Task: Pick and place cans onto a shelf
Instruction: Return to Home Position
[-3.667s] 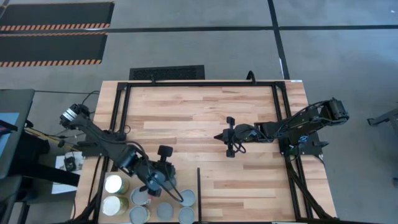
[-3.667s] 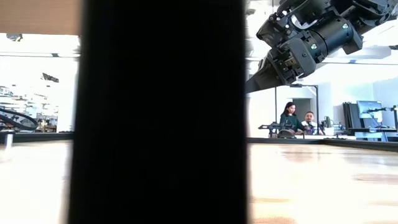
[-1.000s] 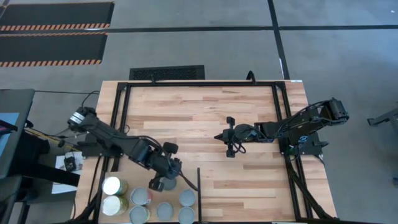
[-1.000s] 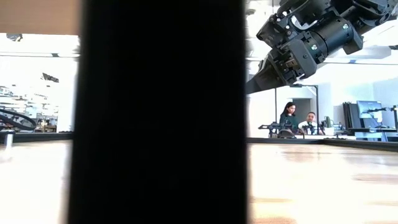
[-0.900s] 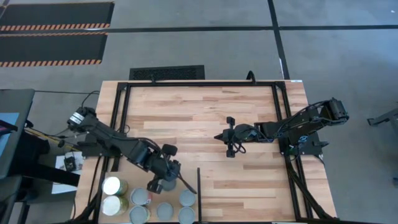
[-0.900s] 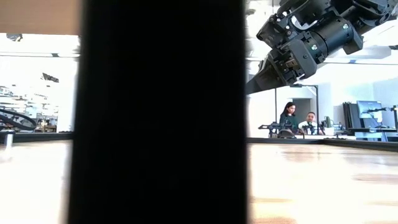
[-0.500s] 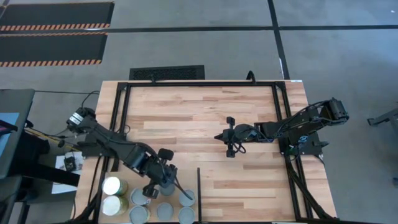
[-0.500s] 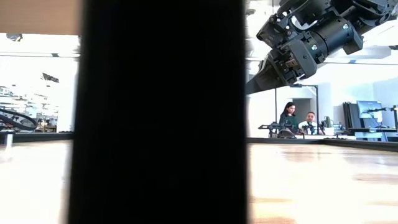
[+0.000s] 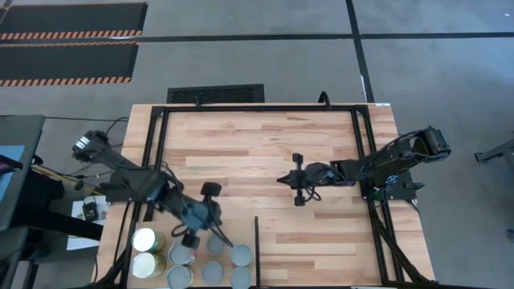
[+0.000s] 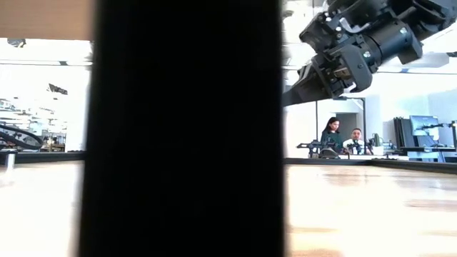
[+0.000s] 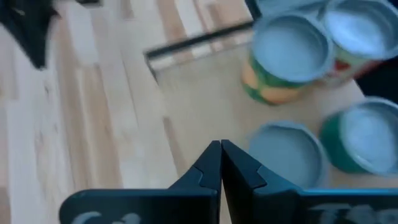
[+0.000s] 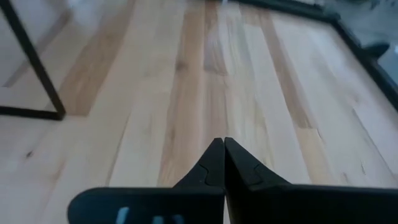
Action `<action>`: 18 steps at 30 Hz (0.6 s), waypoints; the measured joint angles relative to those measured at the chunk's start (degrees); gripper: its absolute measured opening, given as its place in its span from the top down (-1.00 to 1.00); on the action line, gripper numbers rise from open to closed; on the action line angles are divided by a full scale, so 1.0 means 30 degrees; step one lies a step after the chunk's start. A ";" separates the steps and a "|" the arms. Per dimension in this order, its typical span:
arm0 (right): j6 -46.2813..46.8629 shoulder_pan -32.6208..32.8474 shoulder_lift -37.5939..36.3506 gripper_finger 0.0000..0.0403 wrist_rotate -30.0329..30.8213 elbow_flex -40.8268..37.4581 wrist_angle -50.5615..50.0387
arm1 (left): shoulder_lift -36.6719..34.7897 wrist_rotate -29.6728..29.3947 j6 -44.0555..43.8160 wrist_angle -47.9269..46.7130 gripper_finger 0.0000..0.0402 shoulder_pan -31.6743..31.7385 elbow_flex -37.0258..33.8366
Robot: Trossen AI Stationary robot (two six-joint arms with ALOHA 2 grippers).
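My left gripper has drawn back from the cans, grouped on the shelf just ahead of it. Both grippers' jaws are pressed together, empty; the right gripper waits mid-table. I'd lift clear before retracting home.

The cans stand upright in close rows on the pale shelf at the table's near-left edge. Most tops are grey, the two leftmost white. Some labels show green and yellow.
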 joint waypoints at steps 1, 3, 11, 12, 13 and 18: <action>-0.0184 0.0060 0.0000 0.95 -0.0013 -0.0406 0.0879 | -0.0513 0.0007 0.0315 0.0842 1.00 0.0299 -0.0780; -0.0444 -0.0006 0.0000 0.97 -0.0065 -0.1365 0.2742 | -0.1618 -0.0044 0.0946 0.2280 1.00 0.1047 -0.2522; -0.0859 -0.2061 -0.0005 0.96 -0.2763 -0.4780 0.9841 | -0.7490 0.2080 0.3097 1.0068 1.00 0.5725 -1.1106; -0.0881 -0.2472 -0.0066 0.97 -0.3134 -0.5016 1.0112 | -0.8236 0.2430 0.3388 1.0944 1.00 0.6257 -1.1977; -0.0872 -0.2896 -0.0225 0.97 -0.3592 -0.5241 1.0249 | -0.8983 0.2673 0.3676 1.1737 1.00 0.6753 -1.2798; -0.0527 -0.3924 -0.1759 0.98 -0.4508 -0.6168 1.0306 | -1.2469 0.3473 0.4577 1.5441 1.00 0.8580 -1.6548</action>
